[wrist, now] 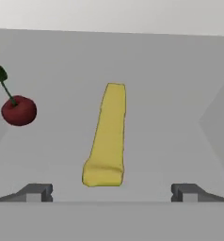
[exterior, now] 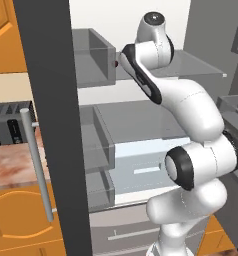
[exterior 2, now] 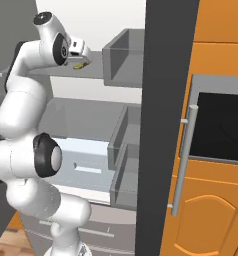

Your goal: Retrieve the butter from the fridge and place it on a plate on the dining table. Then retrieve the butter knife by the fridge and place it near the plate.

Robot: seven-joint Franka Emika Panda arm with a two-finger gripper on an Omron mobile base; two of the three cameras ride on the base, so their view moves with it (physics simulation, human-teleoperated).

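- Hand view puts the pale yellow, elongated block of butter [wrist: 107,139] straight ahead on the grey upper shelf [wrist: 180,94] of the open grey steel fridge [exterior: 141,125], centred between the two dark finger tips.
- The two-finger gripper [wrist: 111,192] is spread wide and holds nothing; its fingers [wrist: 36,192] stand well to either side of the butter, short of its near end.
- In the right base view the white arm reaches to the upper shelf, and a small yellowish bit, probably the butter [exterior 2: 81,65], shows just beneath the hand.
- A small dark red cherry with a green stem [wrist: 18,109] lies to the left of the butter, apart from it.
- Risk, as I judge it: the butter is narrow, so closing too early would catch only its near tip and let it pivot or slip out.
- Pushing forward too low could shove the block farther back on the shelf.
- Drifting left could knock the cherry.
- The butter looks soft-edged and slightly bent, broader at the near end and tapering toward the far end.
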